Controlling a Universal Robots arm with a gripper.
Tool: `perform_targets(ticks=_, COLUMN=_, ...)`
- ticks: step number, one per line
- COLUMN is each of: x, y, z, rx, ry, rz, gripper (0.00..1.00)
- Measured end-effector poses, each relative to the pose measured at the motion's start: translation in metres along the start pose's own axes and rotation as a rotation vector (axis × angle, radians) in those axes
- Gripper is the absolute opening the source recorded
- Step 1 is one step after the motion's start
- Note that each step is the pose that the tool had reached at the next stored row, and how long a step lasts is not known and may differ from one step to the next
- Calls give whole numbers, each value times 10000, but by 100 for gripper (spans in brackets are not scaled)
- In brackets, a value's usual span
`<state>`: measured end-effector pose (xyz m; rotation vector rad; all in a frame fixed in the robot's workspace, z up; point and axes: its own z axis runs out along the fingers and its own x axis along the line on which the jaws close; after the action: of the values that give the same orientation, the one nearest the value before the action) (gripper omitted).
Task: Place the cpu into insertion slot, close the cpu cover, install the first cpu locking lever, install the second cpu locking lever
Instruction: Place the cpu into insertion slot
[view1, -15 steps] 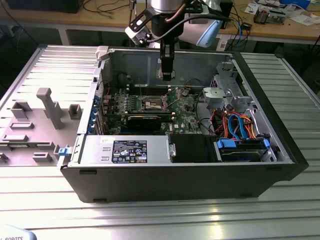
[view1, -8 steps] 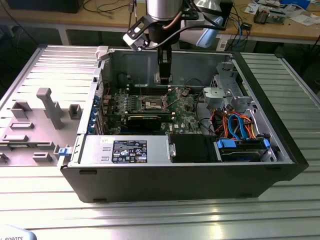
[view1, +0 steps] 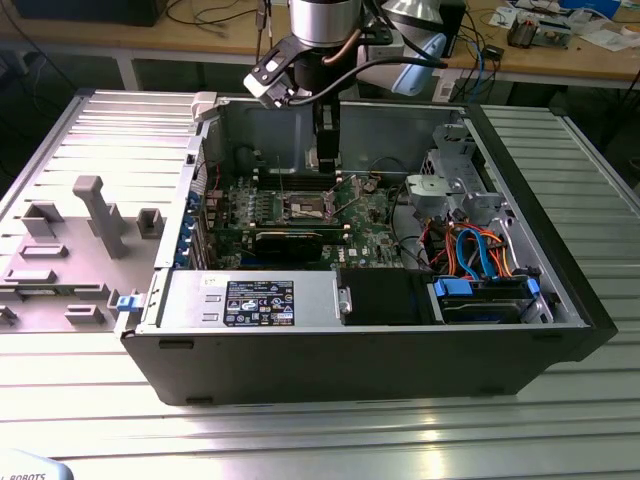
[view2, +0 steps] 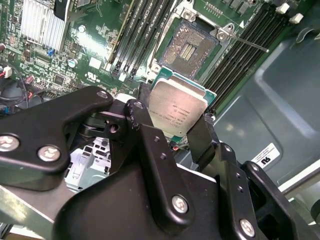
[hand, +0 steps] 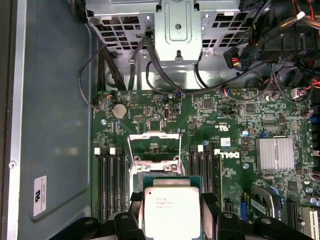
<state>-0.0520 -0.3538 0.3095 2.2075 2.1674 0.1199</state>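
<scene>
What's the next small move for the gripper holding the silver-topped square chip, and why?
Probably a short shift to centre the small square silver-grey cpu over the dark square insertion slot. The black gripper is shut on the chip, which sits offset from the slot in the second wrist view, and the thin silvery cpu cover frame stands open.

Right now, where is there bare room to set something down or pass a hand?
Bare: the ribbed table in front of the computer case, and the plain case panel beside the memory slots. Crowded: the drive cage with its cables, and over the insertion slot, where the gripper holds the cpu.
</scene>
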Motion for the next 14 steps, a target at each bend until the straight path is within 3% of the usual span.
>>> perform_targets(ticks=14, x=0, y=-20, z=1, rx=-1, ry=18, rz=0, gripper=54)
